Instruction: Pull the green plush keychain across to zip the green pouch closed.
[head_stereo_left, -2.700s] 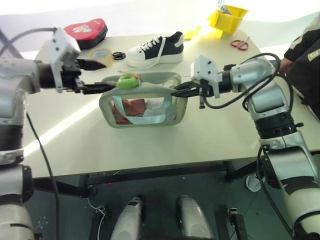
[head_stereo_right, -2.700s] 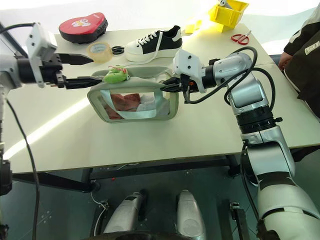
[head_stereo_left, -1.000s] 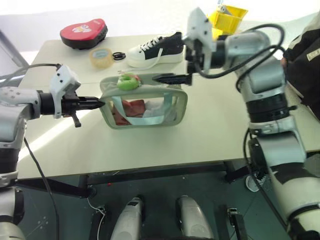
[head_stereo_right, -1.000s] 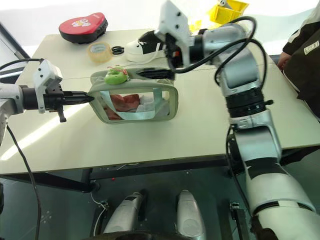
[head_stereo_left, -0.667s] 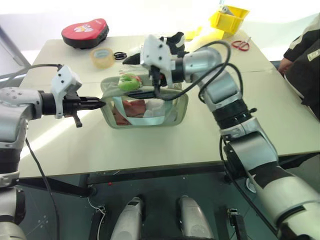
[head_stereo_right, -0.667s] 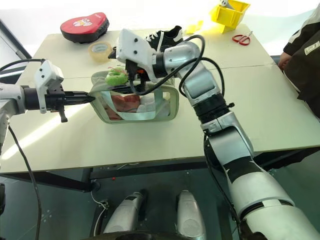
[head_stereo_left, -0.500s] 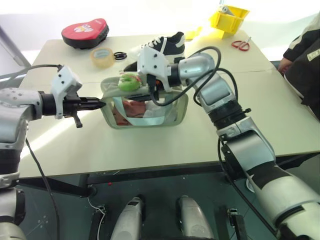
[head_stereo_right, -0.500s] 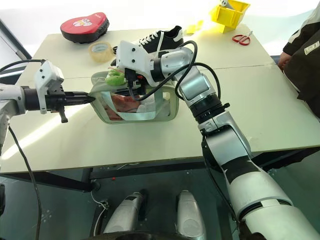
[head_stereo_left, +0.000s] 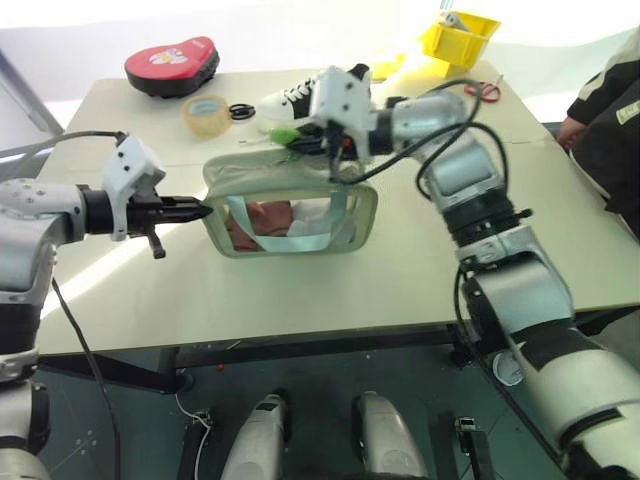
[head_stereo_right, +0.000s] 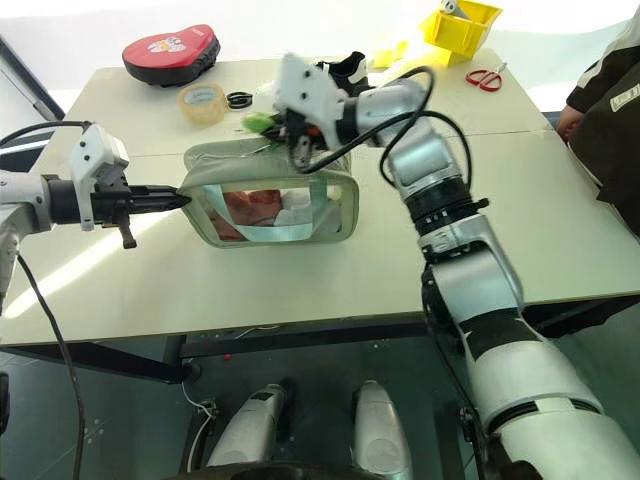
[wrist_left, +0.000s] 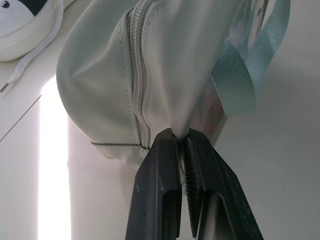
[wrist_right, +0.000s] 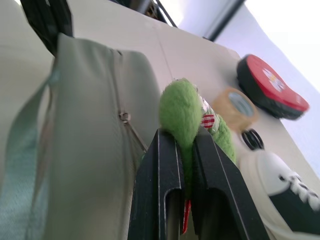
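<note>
Green plush keychain (wrist_right: 181, 116) clamped in right gripper (wrist_right: 185, 150), above green pouch (head_stereo_left: 290, 205) far edge; left gripper (wrist_left: 182, 145) pinches pouch's left end.

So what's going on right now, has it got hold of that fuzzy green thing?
Right gripper shut on green plush keychain. Left gripper pinching end of green pouch. Zip path looks clear.

The boxy sage-green pouch with clear plastic sides (head_stereo_left: 290, 215) stands upright at the bench's middle. The fuzzy lime-green plush keychain (wrist_right: 181, 116) is above its far top edge.
</note>
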